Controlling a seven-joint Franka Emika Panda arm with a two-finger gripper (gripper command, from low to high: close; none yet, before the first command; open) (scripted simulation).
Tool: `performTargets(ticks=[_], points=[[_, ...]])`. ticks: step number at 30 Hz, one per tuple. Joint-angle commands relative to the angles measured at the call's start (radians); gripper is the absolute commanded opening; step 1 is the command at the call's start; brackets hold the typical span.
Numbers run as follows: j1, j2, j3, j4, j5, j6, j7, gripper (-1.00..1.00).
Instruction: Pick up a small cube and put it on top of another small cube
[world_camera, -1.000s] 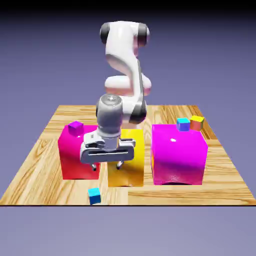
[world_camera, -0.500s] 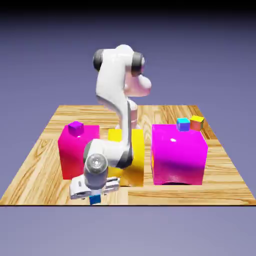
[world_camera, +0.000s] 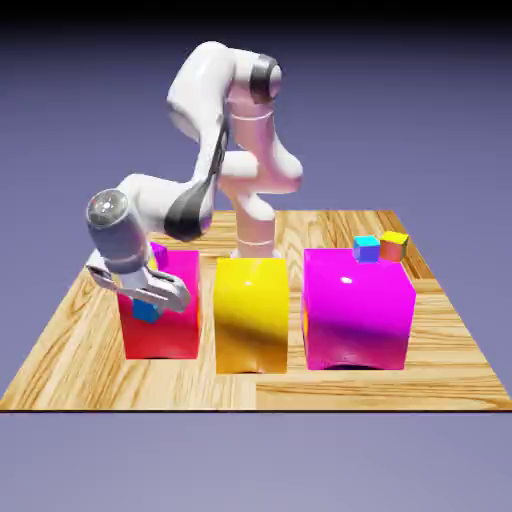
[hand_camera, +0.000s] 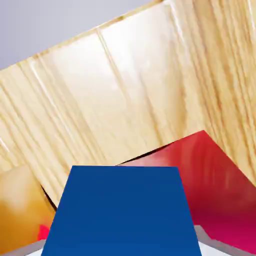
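Carry step: end effector (world_camera: 146, 303) grips the small cyan cube (world_camera: 146, 310), held off the table against the left red block's (world_camera: 165, 325) front. Next we judge it needs lifting above that block, then centring over the purple cube (world_camera: 158, 249) on its top.

No text, label, brand, number or sign can be read in either view: the blocks, the cubes, the table and the arm all show plain surfaces with no lettering.
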Motion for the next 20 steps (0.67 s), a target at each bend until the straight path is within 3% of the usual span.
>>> performTargets(ticks=[1,12,17,18,20], points=[[-0.011,-0.036,-0.016,-0.016,0.015,-0.017,0.044,-1.0],[-0.107,-0.381,-0.169,-0.173,0.177,-0.179,0.452,-1.0],[-0.098,-0.374,-0.154,-0.34,0.195,-0.007,0.433,-1.0],[-0.098,-0.374,-0.154,-0.34,0.195,-0.007,0.433,1.0],[-0.1,-0.376,-0.157,-0.303,0.191,-0.044,0.437,1.0]])
